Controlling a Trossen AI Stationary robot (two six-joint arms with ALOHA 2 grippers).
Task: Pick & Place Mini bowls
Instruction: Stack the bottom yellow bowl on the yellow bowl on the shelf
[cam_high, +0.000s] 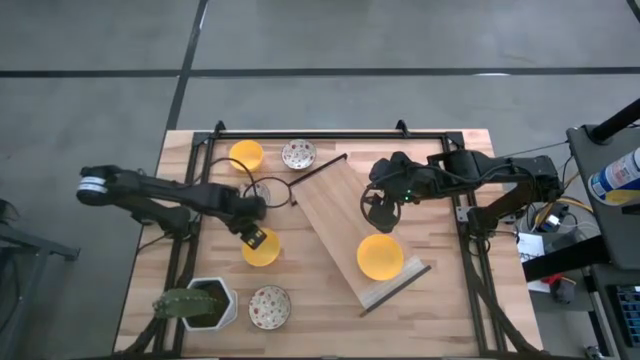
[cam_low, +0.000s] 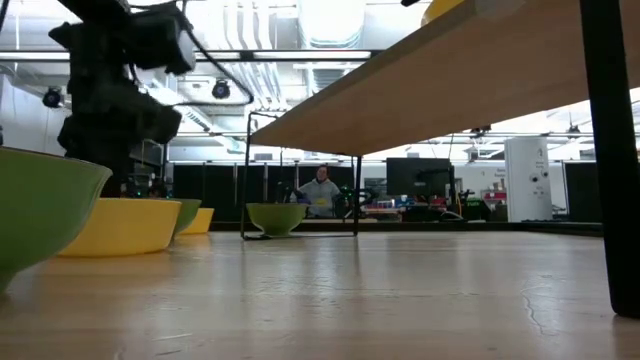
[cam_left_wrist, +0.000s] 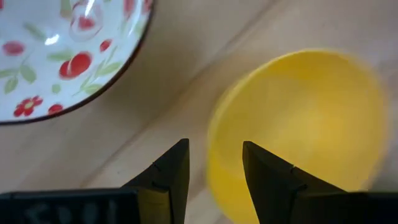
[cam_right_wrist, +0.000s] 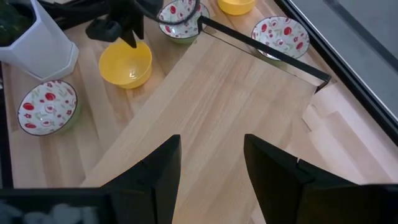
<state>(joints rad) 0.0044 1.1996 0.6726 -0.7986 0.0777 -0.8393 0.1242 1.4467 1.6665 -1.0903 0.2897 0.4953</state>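
Observation:
My left gripper (cam_left_wrist: 214, 165) is open low over a yellow mini bowl (cam_high: 261, 249) (cam_left_wrist: 298, 130) at the table's left middle. One finger stands outside its rim and one over its inside. A second yellow bowl (cam_high: 380, 257) sits on the slanted wooden board (cam_high: 345, 215). A third yellow bowl (cam_high: 245, 155) and a floral bowl (cam_high: 298, 155) rest near the far edge. Another floral bowl (cam_high: 268, 307) (cam_left_wrist: 56, 56) lies near the front, and one more (cam_right_wrist: 180, 15) is partly hidden under the left arm. My right gripper (cam_high: 380, 212) (cam_right_wrist: 211, 165) hovers open above the board. My left gripper comes from above with its fingers (cam_left_wrist: 267, 174) on either side of the yellow bowl's rim (cam_left_wrist: 214, 134). The bowl sits on the table. I cannot tell whether a finger touches the rim.
A white hexagonal pot with a green plant (cam_high: 205, 305) stands at the near left corner. The raised board (cam_low: 450, 80) slopes across the middle on a black frame (cam_high: 330, 135). Bare wood lies at the near right (cam_high: 440, 310).

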